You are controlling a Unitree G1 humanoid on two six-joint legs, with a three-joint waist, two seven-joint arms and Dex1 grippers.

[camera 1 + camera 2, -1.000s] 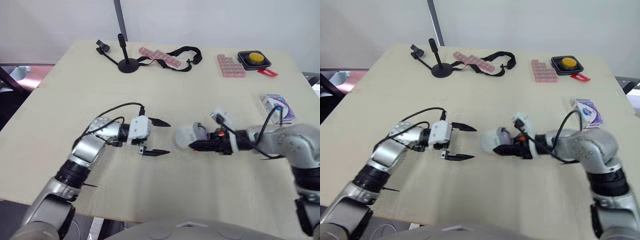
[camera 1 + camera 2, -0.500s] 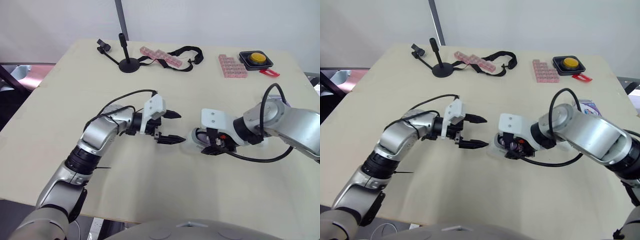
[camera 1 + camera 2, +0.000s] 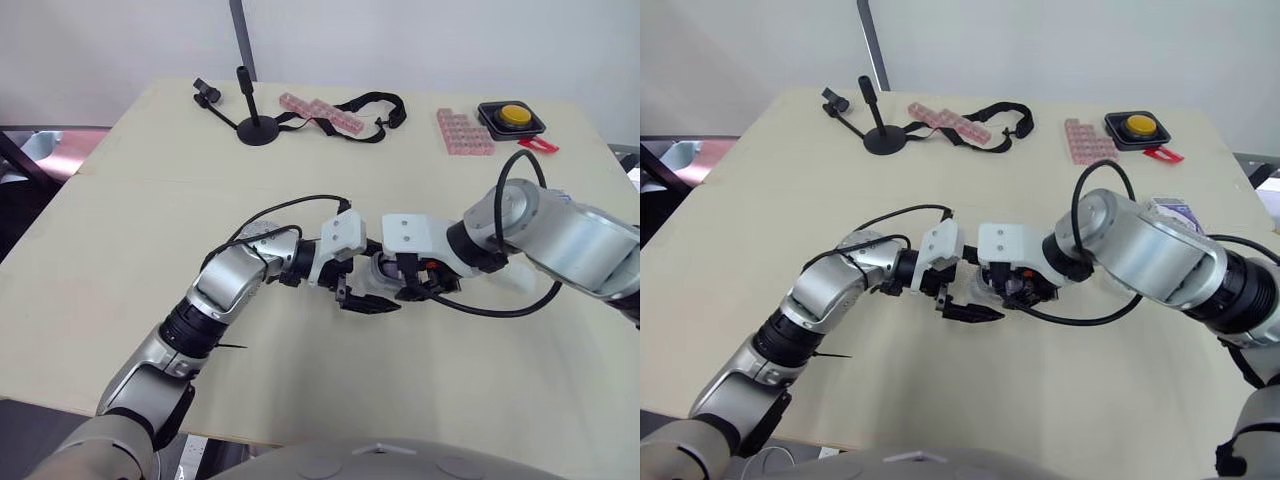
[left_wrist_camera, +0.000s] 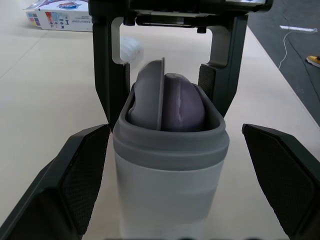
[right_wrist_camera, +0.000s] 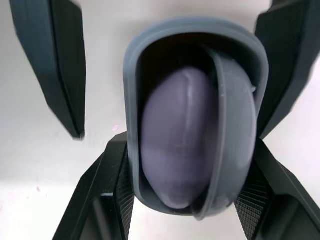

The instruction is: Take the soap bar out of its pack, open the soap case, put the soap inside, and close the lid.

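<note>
On the pale wooden table [image 3: 120, 220], the right gripper [image 3: 408, 287] is clamping its black fingers on the sides of the grey-and-white oval plastic soap case [image 4: 170, 170] at mid-table. The left gripper [image 4: 175, 130] is gaping wide, straddling that case. The white cardboard soap pack [image 3: 1175, 215] is lying far right. The purple soap bar [image 5: 175, 145] is sitting inside the case beside a grey lid [image 5: 235, 125].

Along the far edge of the counter [image 3: 110, 240] are set a black tripod [image 3: 258, 130], pink trays [image 3: 318, 112] beside a black strap [image 3: 392, 118], and a yellow button [image 3: 513, 115].
</note>
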